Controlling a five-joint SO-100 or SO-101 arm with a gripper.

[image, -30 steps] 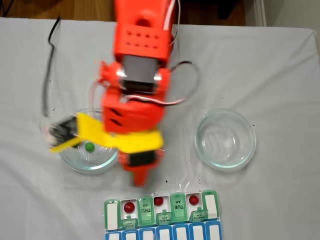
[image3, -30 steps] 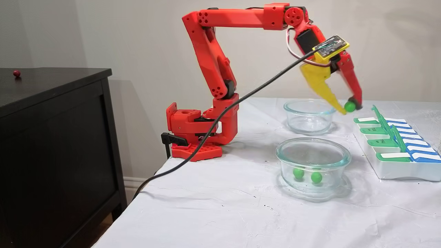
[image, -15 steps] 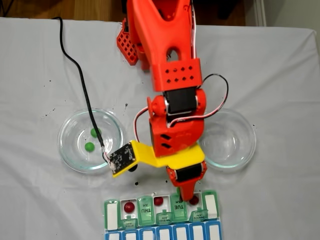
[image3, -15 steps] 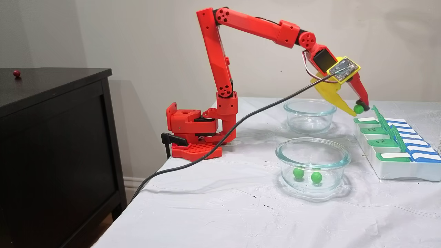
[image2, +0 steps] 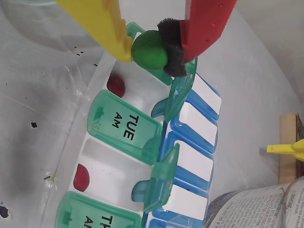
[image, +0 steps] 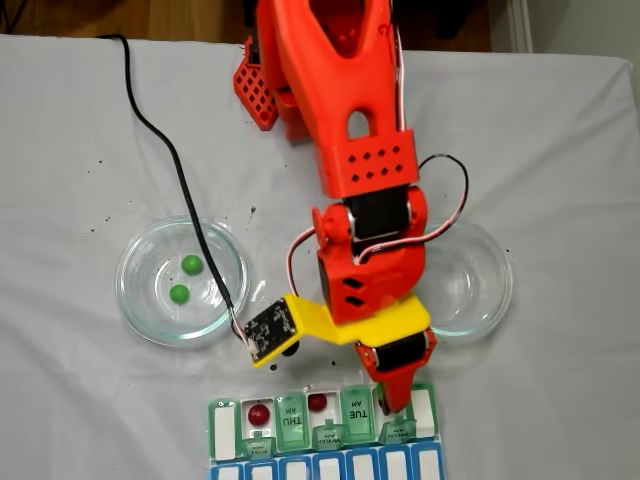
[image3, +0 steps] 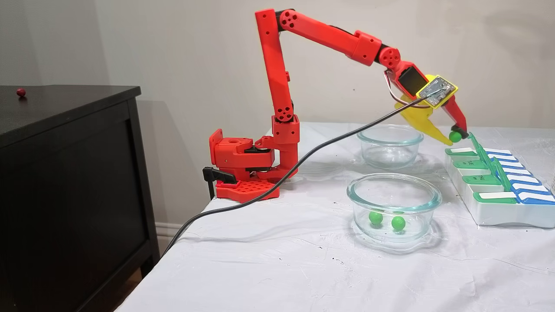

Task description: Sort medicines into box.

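Glossy and bright green, a tiny round ball (image2: 149, 49) sits pinched in the claw (image2: 152, 50), squeezed between the yellow plastic finger and the black foam pad on the red finger, the jaws closed to just the ball's width. It hangs just above the far end of the long weekly pill organiser (image2: 142, 142) with translucent green lids and white compartments, which lies at the worktop's edge. Such a ball looks hard, light and slippery, so it will likely roll or squirt out if gripped off-centre; the foam pad gives friction, and holding across its widest part, as here, seems the safest grasp. Released from any height it may bounce out of the shallow compartment, so a low release would suit. The wrist view shows the TUE lid shut, neighbouring lids flipped up, and two dark red balls (image2: 116, 85) lying in open white compartments, one at the picture's lower left. In a fixed view from above, the arm hides the held ball, but two more green balls (image: 179, 293) show in the round clear glass dish (image: 135, 300) on the left, while the right-hand dish (image: 490, 290) looks bare. In a fixed view from the side, the claw (image3: 454, 138) hovers clear of the organiser (image3: 498, 208).
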